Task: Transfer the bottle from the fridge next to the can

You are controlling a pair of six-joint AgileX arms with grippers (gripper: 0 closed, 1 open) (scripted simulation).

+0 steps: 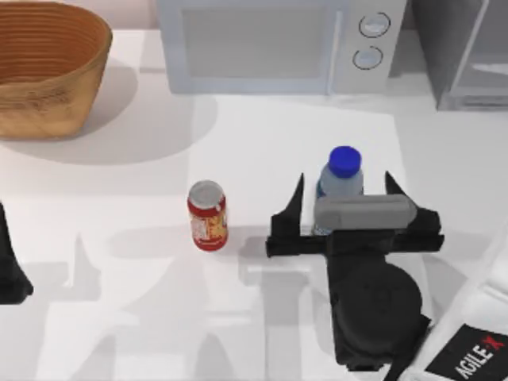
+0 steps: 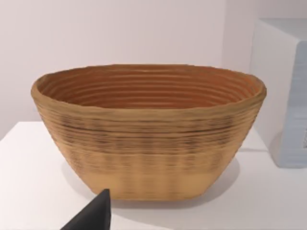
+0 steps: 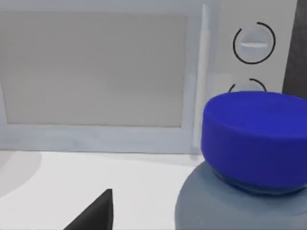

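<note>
A: Describe the surface and surroundings.

B: White tabletop (image 1: pixel 262 135). Taking the can (image 1: pixel 208 215) as reference: a white microwave (image 1: pixel 270 44) with two round knobs stands behind it against the back wall; the grey fridge (image 1: pixel 468 51) is beyond that, at the far right corner; a woven basket (image 1: pixel 48 67) sits at the far left corner. The wall behind is pale.

A: Where is the bottle relative to the right hand?

B: The bottle (image 1: pixel 341 186) stands upright on the tabletop, to the right of the can and apart from it, outside the fridge. The right hand (image 1: pixel 344 190) is around it: one black finger on each side of the bottle, both standing off from its body. Hand state: spread, gripping nothing. In the right wrist view the bottle (image 3: pixel 249 158) sits directly in front of the camera with the microwave (image 3: pixel 120 72) behind it.

A: Appearance of the bottle?

B: Clear plastic body, round blue cap, taller than the can. The can is red with a silver top and a yellow and white label.

A: Left arm?

B: Parked at the left edge of the tabletop, facing the basket (image 2: pixel 148 134). I cannot tell how its hand (image 1: pixel 12 270) is set.
</note>
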